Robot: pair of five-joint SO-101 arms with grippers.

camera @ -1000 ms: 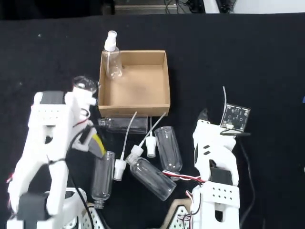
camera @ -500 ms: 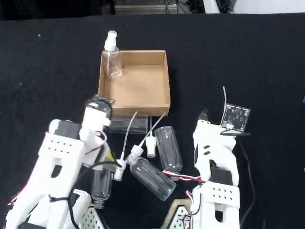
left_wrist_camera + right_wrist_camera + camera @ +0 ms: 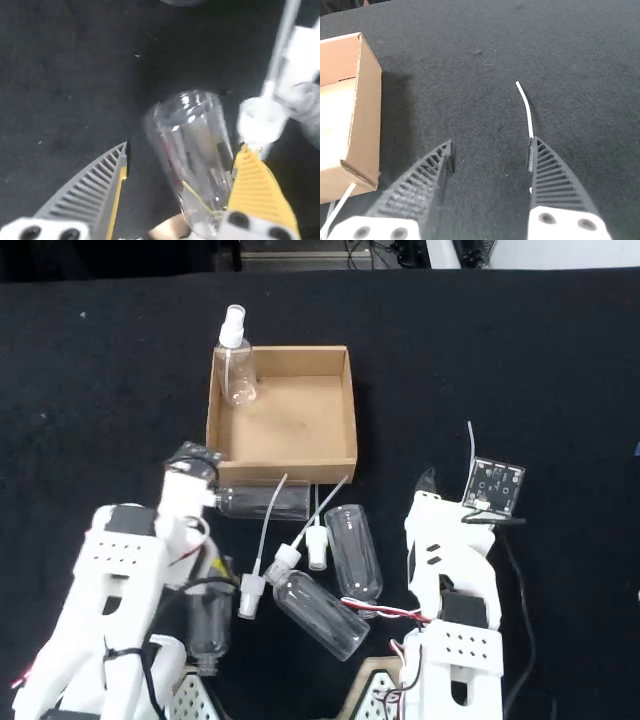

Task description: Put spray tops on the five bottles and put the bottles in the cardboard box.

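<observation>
Left gripper, jaws apart, straddles an uncapped clear bottle lying at 7 o'clock from the cardboard box. The bottle is probably light, rigid and slick, so grip it mid-body. Right gripper stands spread and empty at 4 o'clock.
</observation>
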